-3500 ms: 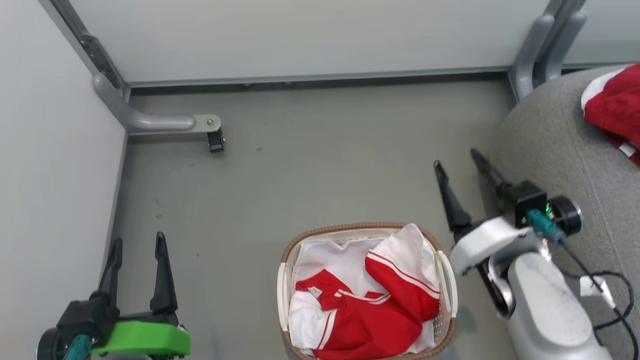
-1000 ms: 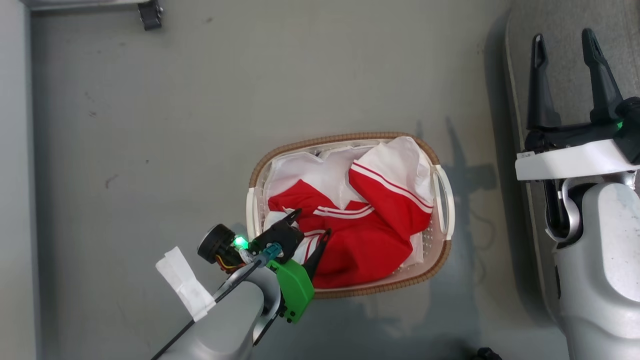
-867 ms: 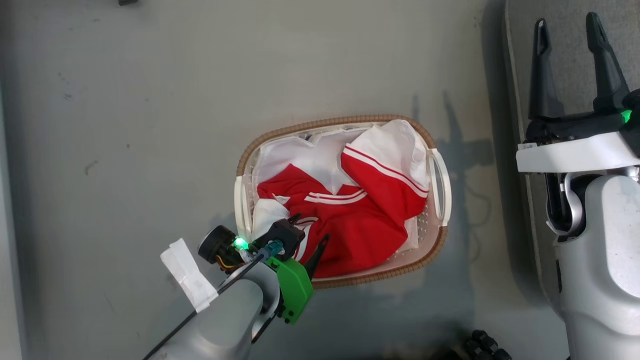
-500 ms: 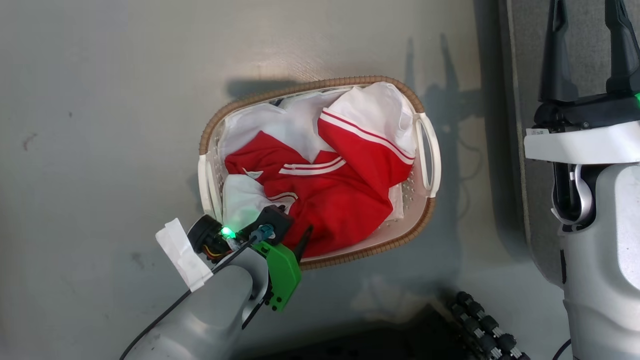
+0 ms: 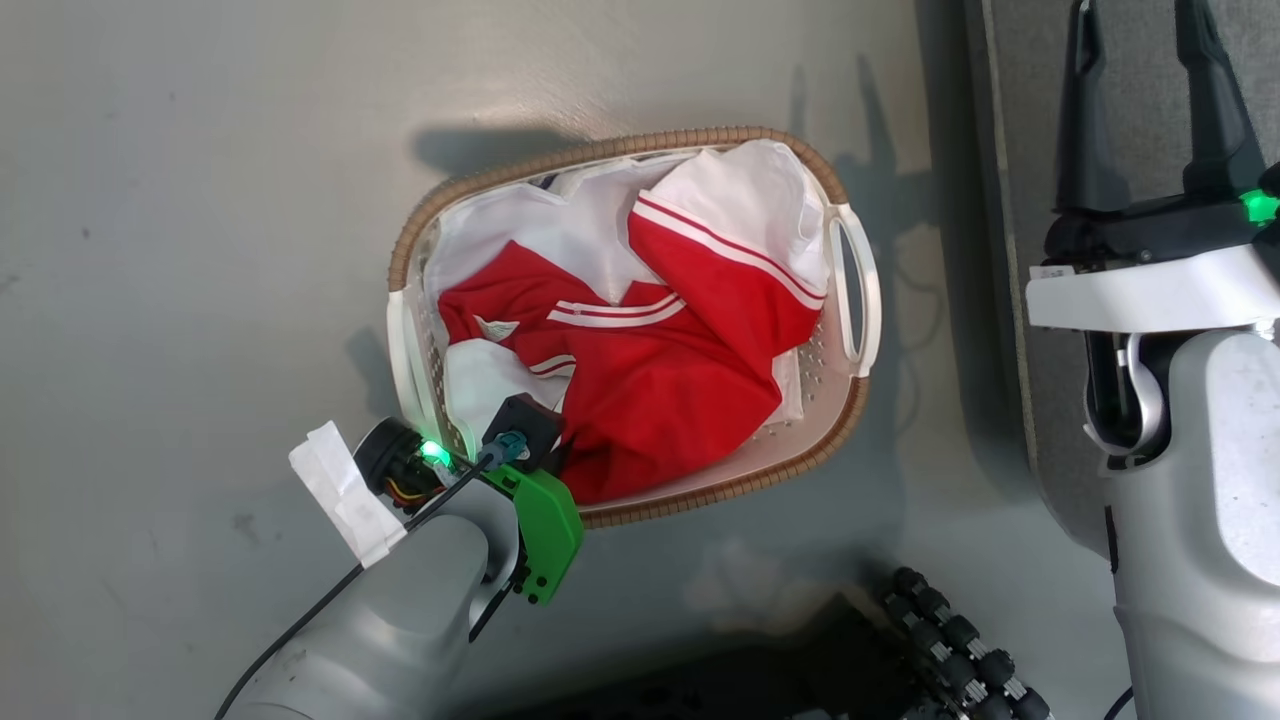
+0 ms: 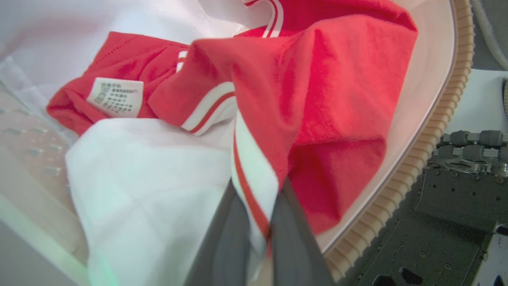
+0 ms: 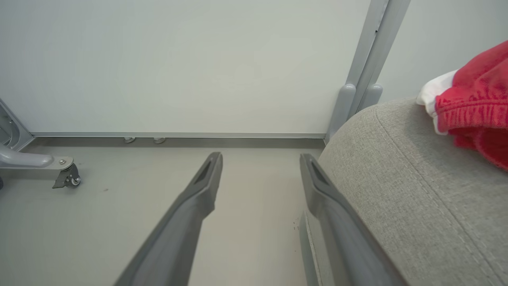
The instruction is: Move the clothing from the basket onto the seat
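The cream basket (image 5: 600, 148) with its brown woven rim stands on the grey floor, full of red and white clothing (image 5: 680, 370). My left gripper (image 5: 558, 455) reaches into its near-left corner. In the left wrist view the left gripper (image 6: 258, 194) is shut on a white, red-striped fold of the clothing (image 6: 317, 99), just inside the basket's rim (image 6: 436, 131). My right gripper (image 5: 1140, 40) stands open and holds nothing, above the edge of the grey seat (image 5: 1030, 100). In the right wrist view the right gripper (image 7: 260, 167) is beside the seat (image 7: 416, 190), where another red garment (image 7: 476, 103) lies.
A plain white sheet (image 5: 520, 230) lines the back of the basket. My dark base with its rollers (image 5: 960, 640) sits just near of the basket. A pale wall panel and a frame leg with a caster (image 7: 67, 178) stand beyond the open floor.
The left gripper has sunk into the basket's near-left corner and shut on a fold of the clothing. The head camera has shifted, so the basket sits higher and further left. The right gripper stays open.
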Robot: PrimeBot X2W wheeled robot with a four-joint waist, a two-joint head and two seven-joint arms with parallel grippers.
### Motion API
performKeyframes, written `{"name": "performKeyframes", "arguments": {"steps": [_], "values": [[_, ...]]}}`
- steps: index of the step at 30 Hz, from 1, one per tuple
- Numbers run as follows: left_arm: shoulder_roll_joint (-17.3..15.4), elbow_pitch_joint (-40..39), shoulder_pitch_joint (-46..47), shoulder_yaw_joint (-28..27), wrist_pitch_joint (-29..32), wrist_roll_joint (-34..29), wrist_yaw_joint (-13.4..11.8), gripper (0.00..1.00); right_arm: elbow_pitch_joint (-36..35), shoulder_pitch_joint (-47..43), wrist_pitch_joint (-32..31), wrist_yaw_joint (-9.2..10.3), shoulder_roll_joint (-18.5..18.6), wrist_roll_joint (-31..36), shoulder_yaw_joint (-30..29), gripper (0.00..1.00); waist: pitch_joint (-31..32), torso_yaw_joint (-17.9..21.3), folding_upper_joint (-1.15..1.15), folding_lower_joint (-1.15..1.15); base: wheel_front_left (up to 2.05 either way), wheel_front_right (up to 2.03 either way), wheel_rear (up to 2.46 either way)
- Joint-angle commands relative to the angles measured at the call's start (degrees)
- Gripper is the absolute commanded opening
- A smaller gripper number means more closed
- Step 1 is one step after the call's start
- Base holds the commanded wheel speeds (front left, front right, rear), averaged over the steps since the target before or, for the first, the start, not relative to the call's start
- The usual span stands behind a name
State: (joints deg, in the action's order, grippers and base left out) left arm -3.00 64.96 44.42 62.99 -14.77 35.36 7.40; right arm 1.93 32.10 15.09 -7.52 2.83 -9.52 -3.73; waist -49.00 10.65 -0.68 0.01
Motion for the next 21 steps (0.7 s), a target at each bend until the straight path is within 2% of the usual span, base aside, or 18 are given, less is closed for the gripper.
{"name": "performKeyframes", "arguments": {"steps": [1, 10, 21], "values": [[-0.5, -0.6, 1.0, 0.0, -0.5, 0.3, 0.1, 0.00, 0.4, -0.8, 0.1, 0.07, 0.1, 0.4, 0.2, 1.00, 1.8, -1.0, 0.68, -0.01, 0.00, 0.00, 0.00], [-3.8, -12.6, -2.6, -6.5, -0.5, -3.4, -1.3, 0.00, 2.9, -2.6, 0.1, 0.07, 0.2, 1.7, 0.9, 1.00, 9.7, -4.0, 0.68, -0.01, 0.00, 0.00, 0.00], [-9.5, -28.2, -9.3, -17.8, -0.5, -11.4, -2.9, 0.00, 6.5, -6.6, 0.1, 0.07, 0.2, 3.8, 1.5, 1.00, 22.3, -7.3, 0.68, -0.01, 0.00, 0.00, 0.00]]}}
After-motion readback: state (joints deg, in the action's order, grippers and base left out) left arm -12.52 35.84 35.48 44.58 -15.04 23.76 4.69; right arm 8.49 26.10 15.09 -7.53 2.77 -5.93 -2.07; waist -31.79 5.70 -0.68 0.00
